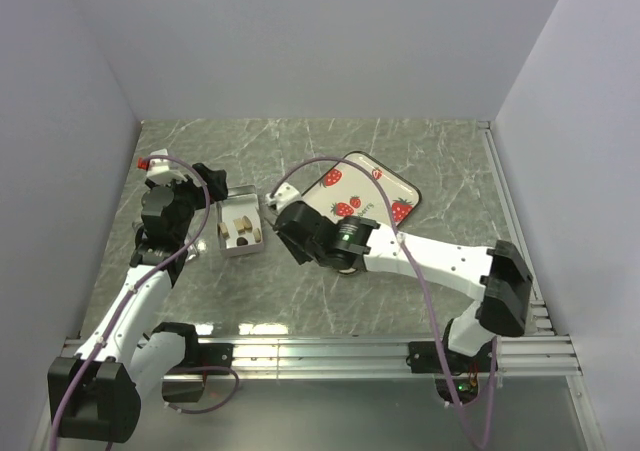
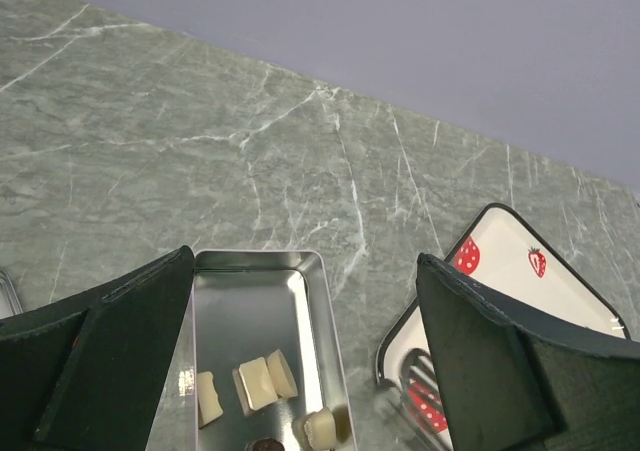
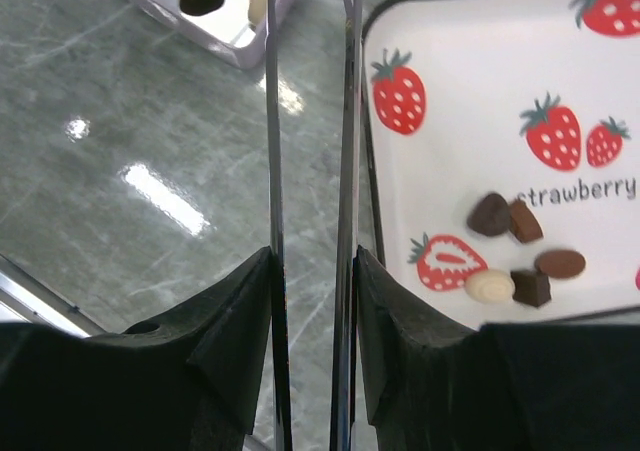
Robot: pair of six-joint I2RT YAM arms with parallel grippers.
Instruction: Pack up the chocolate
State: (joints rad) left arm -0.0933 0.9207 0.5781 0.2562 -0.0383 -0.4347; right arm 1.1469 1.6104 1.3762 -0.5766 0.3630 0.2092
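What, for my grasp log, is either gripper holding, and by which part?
Left gripper is open, the tin on the table beyond its fingers, clamping nothing. Right gripper: blades part open, tips leave the frame, cannot tell whether they hold anything.

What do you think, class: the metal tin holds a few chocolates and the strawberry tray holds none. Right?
Not quite. The metal tin does hold a few chocolates, but the strawberry tray is not bare: the right wrist view shows five pieces lying on it.
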